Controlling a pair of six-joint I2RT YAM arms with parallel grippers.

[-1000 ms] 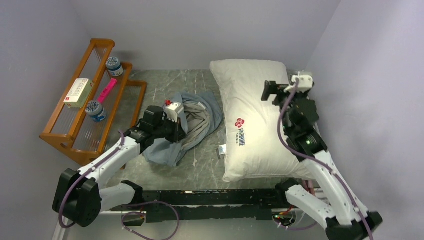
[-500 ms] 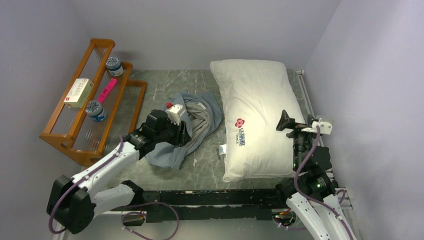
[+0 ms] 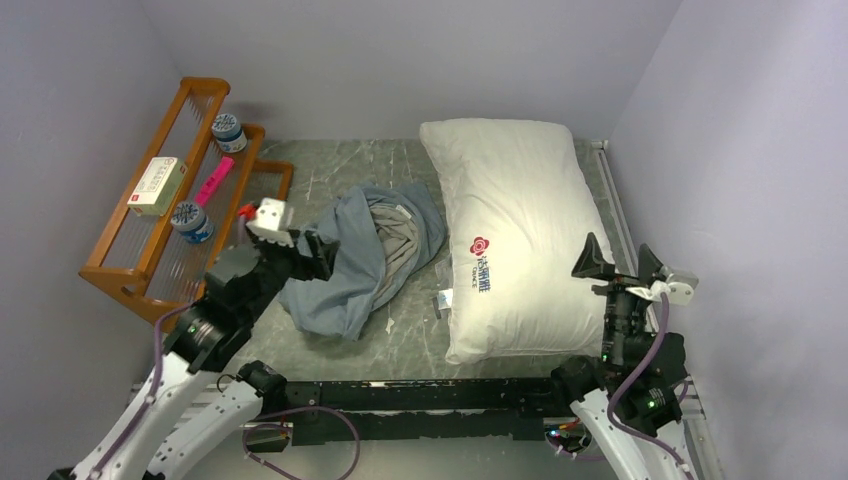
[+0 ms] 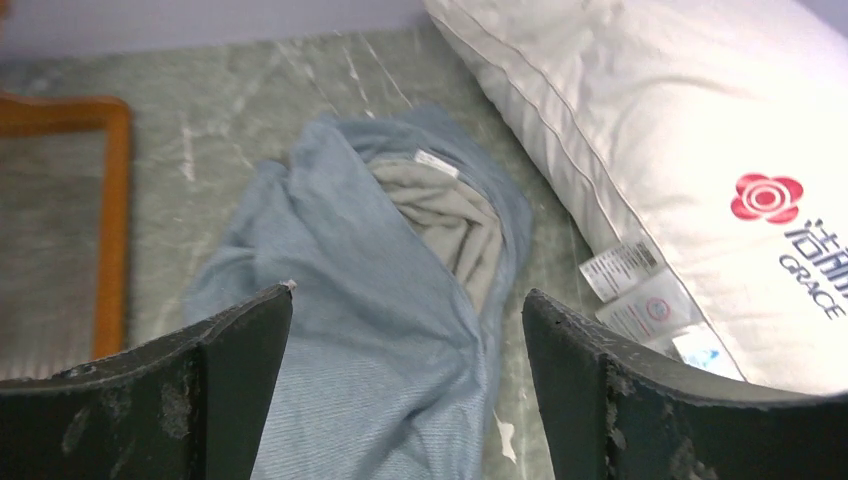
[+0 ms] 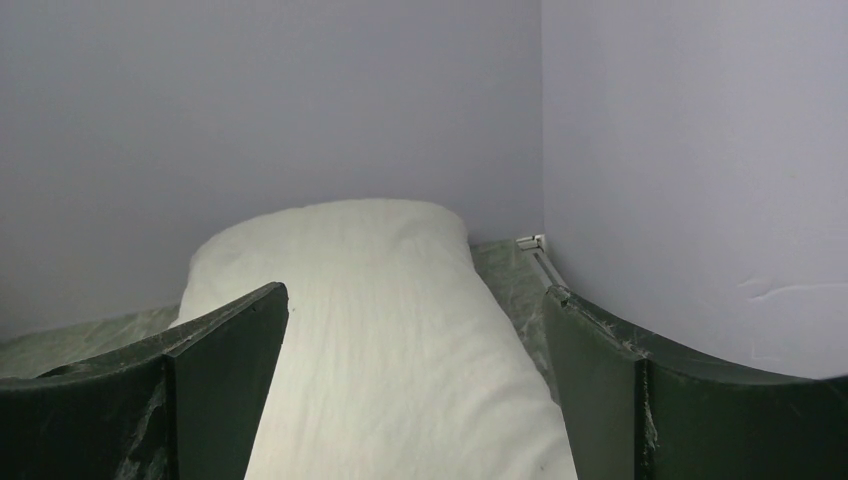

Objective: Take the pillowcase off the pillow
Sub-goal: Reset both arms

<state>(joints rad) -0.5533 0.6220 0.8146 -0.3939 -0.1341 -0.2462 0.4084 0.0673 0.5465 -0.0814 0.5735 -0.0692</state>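
A: Overhead?
B: Fixed high behind both bases, looking down across the grey marbled tabletop [image 3: 340, 165].
A: Left wrist?
B: Low, peering out between the left gripper [image 4: 408, 292] fingers; crumpled grey-blue cloth pillowcase [image 4: 340, 250] close ahead, plump white logo-printed pillow [image 4: 700, 120] ahead-right.
A: Right wrist?
B: Level, past the right gripper [image 5: 416, 288], along the same pillow toward the pale lilac back wall [image 5: 250, 100].
A: Overlap?
B: Pillow, in all three.

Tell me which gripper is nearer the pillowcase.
Left. The left gripper is open at the left edge of the crumpled pillowcase. The right gripper, also open, is by the right edge of the pillow, which lies between it and the cloth.
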